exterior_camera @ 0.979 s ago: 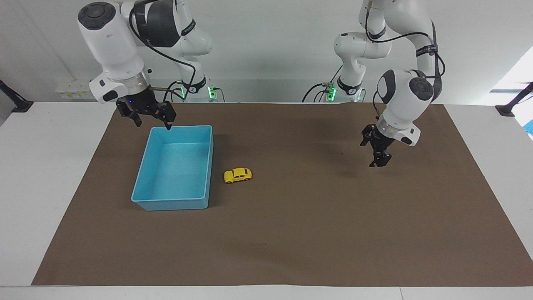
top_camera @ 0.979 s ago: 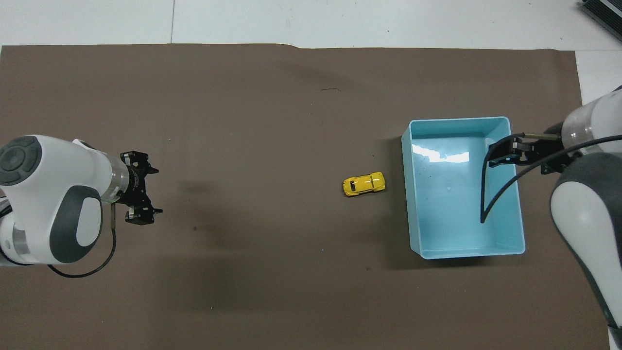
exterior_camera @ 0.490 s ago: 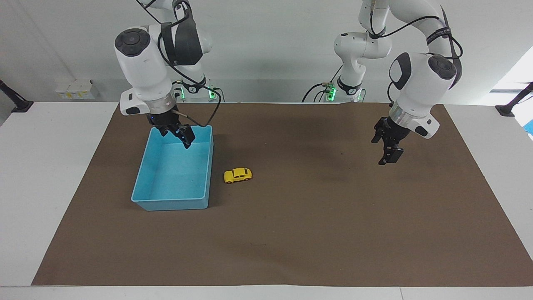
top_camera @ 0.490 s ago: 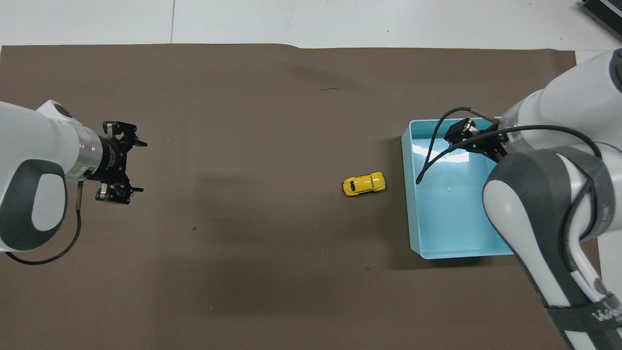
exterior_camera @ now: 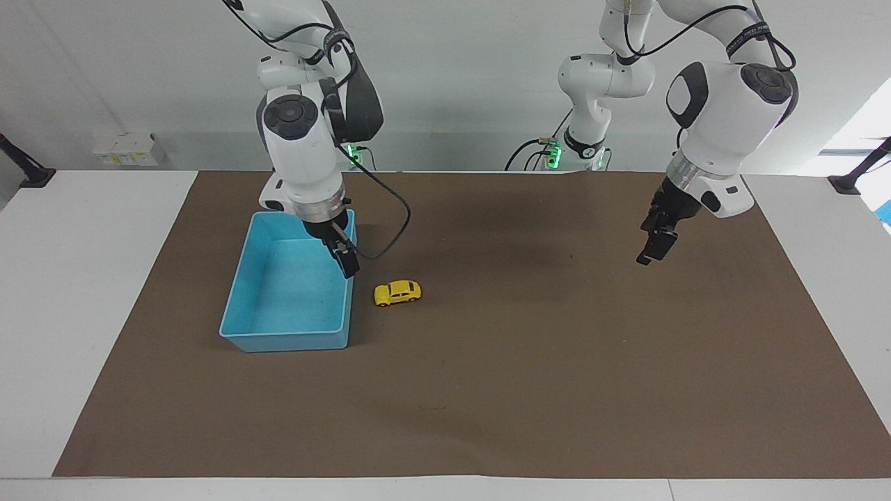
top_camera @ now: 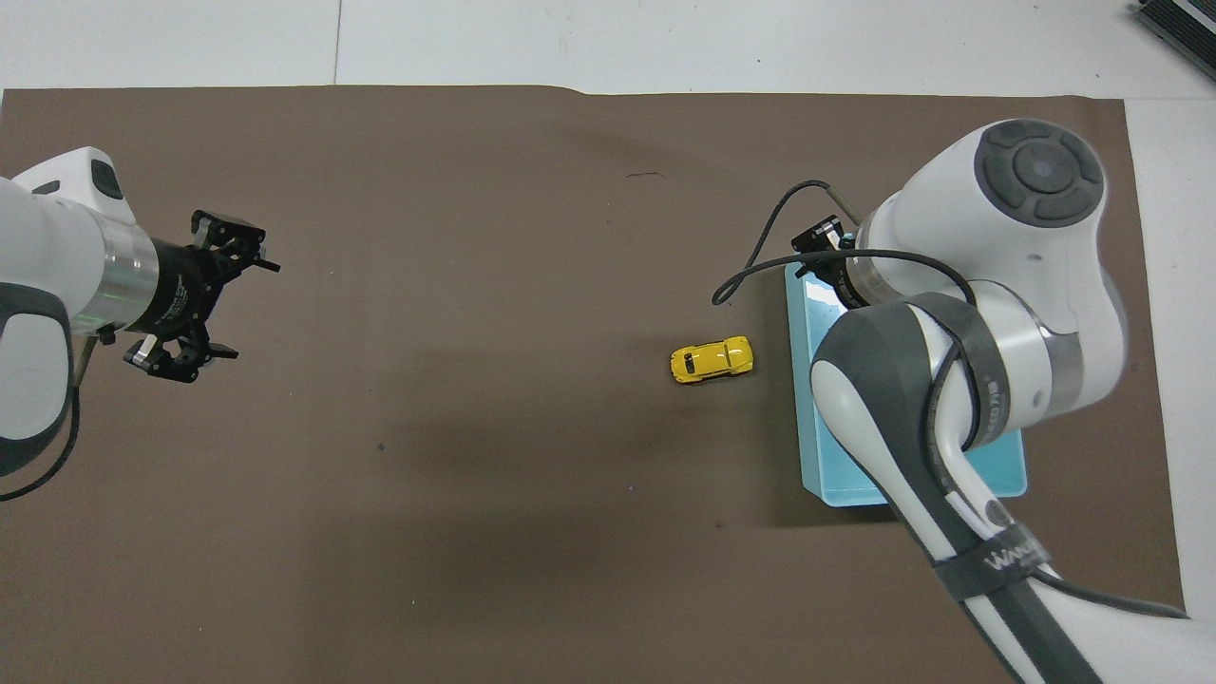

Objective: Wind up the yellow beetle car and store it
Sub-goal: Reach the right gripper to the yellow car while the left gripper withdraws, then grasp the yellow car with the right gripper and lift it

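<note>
Two pincers are mine. My right gripper [exterior_camera: 346, 263] hangs over the blue tray [exterior_camera: 245, 306], above the tray wall that faces the car; whether its fingers are parted I cannot tell, since from across the table it shows edge-on and from above my own arm covers it. It carries nothing that I can see.

Just past that wall, toward my left arm's end of the table, the yellow beetle car [exterior_camera: 397, 292] sits on its wheels on the brown mat [exterior_camera: 529, 390] — near the tray but not touching it, and apart from my right gripper.

My left gripper [top_camera: 201, 296] waits up in the air over bare mat, well away from the car — its fingers spread wide and empty, as the overhead view shows plainly.
</note>
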Robot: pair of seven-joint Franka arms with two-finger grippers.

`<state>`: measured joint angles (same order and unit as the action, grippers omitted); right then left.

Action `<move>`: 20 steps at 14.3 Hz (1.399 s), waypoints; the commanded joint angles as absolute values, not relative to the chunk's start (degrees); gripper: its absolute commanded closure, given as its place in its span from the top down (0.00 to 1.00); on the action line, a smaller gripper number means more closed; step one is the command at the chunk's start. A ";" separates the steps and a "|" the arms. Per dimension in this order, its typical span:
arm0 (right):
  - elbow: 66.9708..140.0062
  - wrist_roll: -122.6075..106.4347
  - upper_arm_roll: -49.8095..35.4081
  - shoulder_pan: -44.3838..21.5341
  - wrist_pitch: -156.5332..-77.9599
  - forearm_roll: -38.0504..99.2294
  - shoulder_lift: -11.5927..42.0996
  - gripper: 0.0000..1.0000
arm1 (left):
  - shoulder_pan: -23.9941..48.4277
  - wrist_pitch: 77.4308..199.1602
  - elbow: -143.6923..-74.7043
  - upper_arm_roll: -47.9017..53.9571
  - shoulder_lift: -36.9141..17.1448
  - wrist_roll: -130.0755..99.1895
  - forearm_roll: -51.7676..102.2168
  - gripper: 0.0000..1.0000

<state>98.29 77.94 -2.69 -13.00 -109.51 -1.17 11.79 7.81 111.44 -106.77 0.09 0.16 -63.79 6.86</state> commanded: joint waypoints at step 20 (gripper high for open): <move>111.37 122.87 -2.81 -23.91 -130.96 -15.56 19.77 0.00 | 4.22 87.30 -94.94 -0.09 5.98 -2.02 -0.09 1.00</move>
<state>109.80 122.69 -2.50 -24.37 -129.92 -13.94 21.19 5.14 92.07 -99.39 -0.87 6.11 -3.28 1.14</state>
